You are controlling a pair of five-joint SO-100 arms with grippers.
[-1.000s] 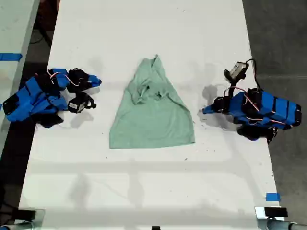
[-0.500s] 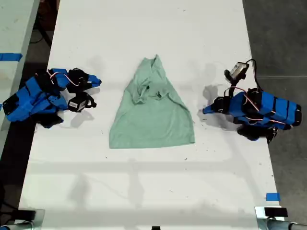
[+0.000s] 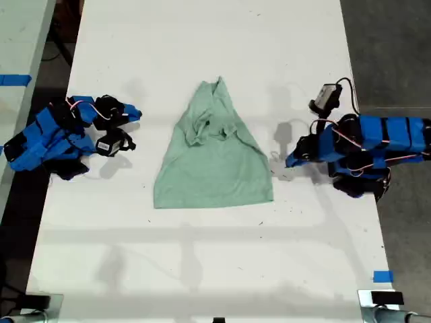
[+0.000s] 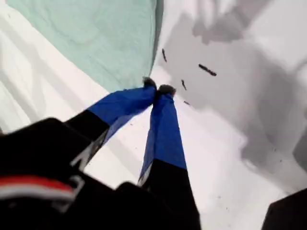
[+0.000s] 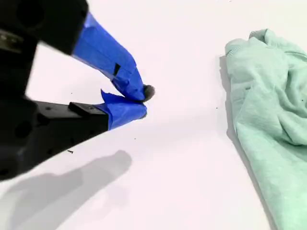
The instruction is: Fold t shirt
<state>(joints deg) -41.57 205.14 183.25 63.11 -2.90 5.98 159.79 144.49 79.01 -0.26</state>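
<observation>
Table (image 3: 202, 40), white & flat, carries our pale mint-green soft cloth t shirt (image 3: 214, 161) mid-surface: light, limp, prob. slides easily. We'd pinch a bottom hem corner. First tool (image 4: 157, 89) beside that corner, tips together, empty; second tool (image 5: 139, 101) likewise, well apart.

A long white table (image 3: 202, 269) ran up the exterior view, with dark floor (image 3: 390, 47) along its sides. A blue tape strip (image 3: 382, 276) sat near the table's lower right corner in the exterior view, and another blue tape piece (image 3: 15, 80) marked a pale surface (image 3: 20, 40) beyond its left edge.
</observation>
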